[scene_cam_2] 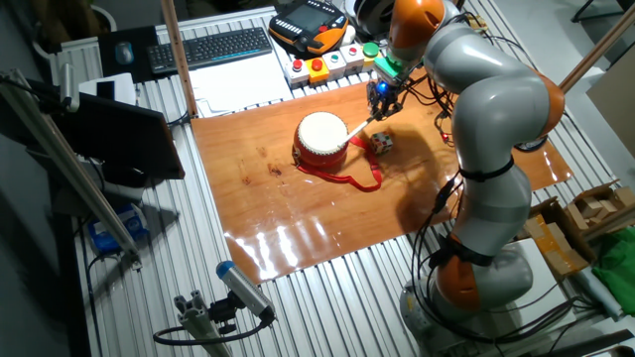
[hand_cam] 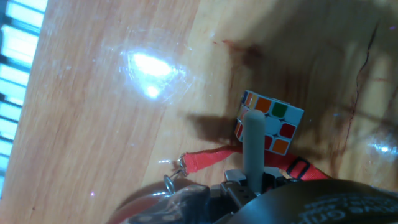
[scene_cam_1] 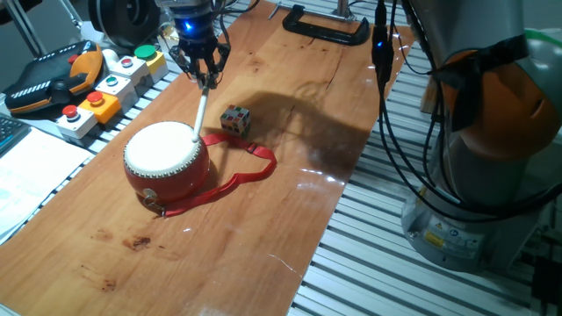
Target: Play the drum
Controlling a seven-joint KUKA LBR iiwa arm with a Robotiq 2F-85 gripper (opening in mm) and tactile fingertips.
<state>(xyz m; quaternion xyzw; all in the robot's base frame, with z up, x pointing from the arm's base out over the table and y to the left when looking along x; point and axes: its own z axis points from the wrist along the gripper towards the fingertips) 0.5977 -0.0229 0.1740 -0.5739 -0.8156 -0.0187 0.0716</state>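
The red drum (scene_cam_1: 167, 161) with a cream-white skin sits on the wooden board; it also shows in the other fixed view (scene_cam_2: 321, 139). Its red strap (scene_cam_1: 237, 180) loops out to the right. My gripper (scene_cam_1: 201, 72) is above and behind the drum, shut on a white drumstick (scene_cam_1: 200, 112). The stick slants down and its tip rests at the skin's far right edge. In the hand view the drumstick (hand_cam: 253, 146) points away from the camera, over the strap (hand_cam: 205, 159).
A small multicoloured puzzle cube (scene_cam_1: 234, 119) lies right of the drum, near the strap; it also shows in the hand view (hand_cam: 273, 121). A button box (scene_cam_1: 110, 83) and a pendant (scene_cam_1: 53, 79) sit left of the board. A black clamp (scene_cam_1: 325, 28) grips the far edge.
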